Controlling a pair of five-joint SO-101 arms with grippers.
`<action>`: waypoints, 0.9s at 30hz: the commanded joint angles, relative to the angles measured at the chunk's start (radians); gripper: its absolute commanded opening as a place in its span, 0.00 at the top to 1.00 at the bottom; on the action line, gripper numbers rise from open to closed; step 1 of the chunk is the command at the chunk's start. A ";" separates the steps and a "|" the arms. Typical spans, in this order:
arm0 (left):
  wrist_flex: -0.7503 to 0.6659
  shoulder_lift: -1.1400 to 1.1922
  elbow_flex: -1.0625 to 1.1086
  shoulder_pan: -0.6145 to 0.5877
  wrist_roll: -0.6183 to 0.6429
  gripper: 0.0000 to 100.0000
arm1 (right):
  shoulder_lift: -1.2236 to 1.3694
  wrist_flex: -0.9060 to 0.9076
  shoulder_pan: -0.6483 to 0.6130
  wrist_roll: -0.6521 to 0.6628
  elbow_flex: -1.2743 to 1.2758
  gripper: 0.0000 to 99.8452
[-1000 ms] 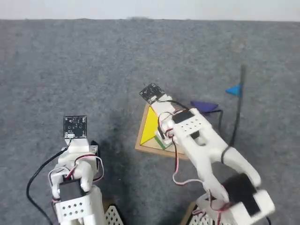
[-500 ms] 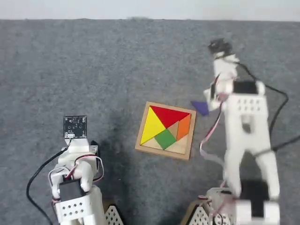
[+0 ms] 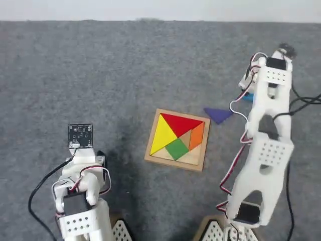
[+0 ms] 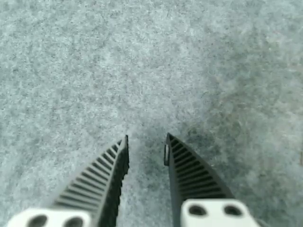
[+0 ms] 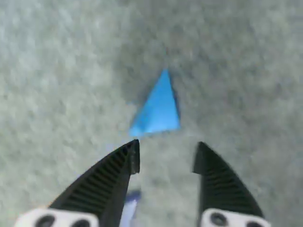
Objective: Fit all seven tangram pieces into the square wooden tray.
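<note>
The left gripper [image 4: 147,138] hangs over bare carpet [image 4: 142,56], jaws narrowly parted and holding nothing. The square wooden tray [image 3: 150,153] sits mid-table, slightly skewed, with coloured pieces [image 3: 165,135] inside. Beside it the purple triangle [image 3: 218,115] points toward the arms. The right gripper [image 5: 165,149] stands wide over the blue triangle [image 5: 157,109], whose tip points away from the jaws.

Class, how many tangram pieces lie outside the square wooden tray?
2. The purple triangular piece lies on the grey mat beside the square wooden tray's upper right corner; the blue triangular piece lies farther right, in front of the right gripper. The arm could hide another.
</note>
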 commanded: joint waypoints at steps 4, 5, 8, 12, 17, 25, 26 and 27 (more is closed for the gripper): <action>0.006 0.002 -0.008 -0.003 -0.011 0.88 | 0.228 0.107 0.004 -0.020 -0.397 0.74; 0.006 0.002 -0.008 -0.003 -0.011 0.88 | 0.260 0.127 0.004 -0.017 -0.442 0.74; 0.006 0.002 -0.008 -0.003 -0.011 0.88 | 0.346 0.200 0.005 -0.015 -0.571 0.79; 0.006 0.002 -0.008 -0.003 -0.011 0.88 | 0.440 0.271 0.005 -0.015 -0.736 0.89; 0.006 0.002 -0.008 -0.003 -0.011 0.88 | 0.504 0.371 0.008 0.015 -0.899 0.92; 0.006 0.002 -0.008 -0.003 -0.011 0.88 | 0.476 0.421 0.038 0.193 -0.888 0.92; 0.006 0.002 -0.008 -0.003 -0.011 0.88 | 0.464 0.421 0.042 0.215 -0.867 0.92; 0.006 0.002 -0.008 -0.003 -0.011 0.88 | 0.450 0.421 0.047 0.235 -0.833 0.92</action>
